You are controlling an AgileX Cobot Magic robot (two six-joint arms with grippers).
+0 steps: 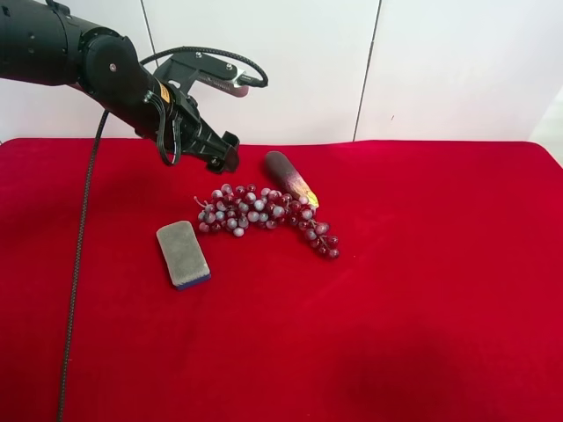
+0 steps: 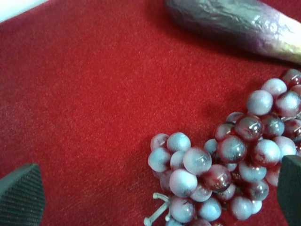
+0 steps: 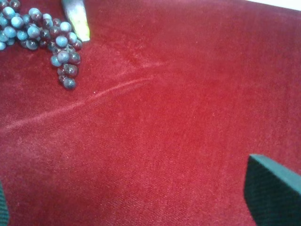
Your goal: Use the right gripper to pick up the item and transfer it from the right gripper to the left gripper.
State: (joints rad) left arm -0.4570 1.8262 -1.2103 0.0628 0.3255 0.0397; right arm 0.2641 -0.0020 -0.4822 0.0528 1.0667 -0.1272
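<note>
The bunch of red and whitish-pink grapes [image 1: 259,211] lies on the red cloth at the middle. In the exterior high view only the yellow-labelled arm shows, at the upper left. Its left gripper [image 1: 227,158] hovers just beyond the bunch's stem end. In the left wrist view the grapes [image 2: 221,160] lie between the wide-apart fingers of the left gripper [image 2: 155,188], which is open and empty. The right gripper [image 3: 136,197] is open and empty over bare cloth. The grapes [image 3: 42,33] are far from it, in a corner of its view. The right arm is out of the exterior high view.
A dark purple tapered yellow-tipped piece [image 1: 286,174] lies touching the bunch on its far side. It also shows in the left wrist view [image 2: 225,23] and in the right wrist view [image 3: 75,14]. A grey sponge [image 1: 182,253] lies near the bunch. A black cable [image 1: 79,264] hangs along the cloth's left part.
</note>
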